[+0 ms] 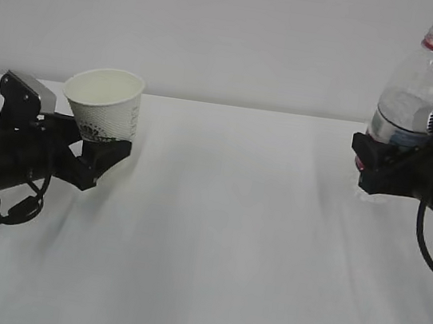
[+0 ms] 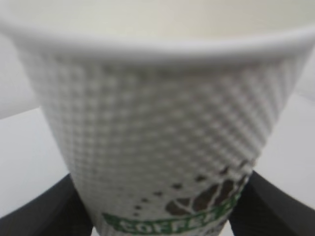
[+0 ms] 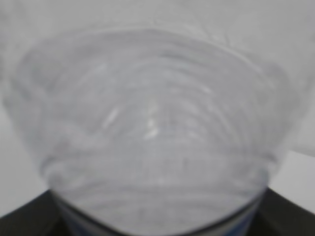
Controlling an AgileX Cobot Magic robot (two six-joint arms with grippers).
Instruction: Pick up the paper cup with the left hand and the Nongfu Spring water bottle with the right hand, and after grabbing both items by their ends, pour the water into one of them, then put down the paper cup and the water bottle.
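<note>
Exterior view: a white surface (image 1: 214, 234) stretches across the frame in front of a plain pale wall. At the left, the left hand (image 1: 93, 153), a black arm lying low, grips a paper cup (image 1: 105, 106) by its narrow base. The cup's long axis is close to vertical but leans a little, its open mouth facing up and tipped slightly toward the camera. At the right edge, the right hand (image 1: 371, 164) holds a water bottle (image 1: 417, 85) around its lower body. The bottle stands nearly upright, its long axis vertical, with the red-ringed, capless neck pointing up. The cup and bottle are well apart, at opposite sides of the surface.

Left wrist view: the cup (image 2: 157, 123) fills the frame, rim at the top, with dotted print and a green logo near the base. The gripper fingers (image 2: 44, 211) stand wide apart and press against either side of the cup's bottom.

Right wrist view: the bottle's (image 3: 152, 132) clear ridged body fills the blurred frame. Dark gripper fingers (image 3: 29, 216) show at both lower corners, spread wide and clamped around it.
</note>
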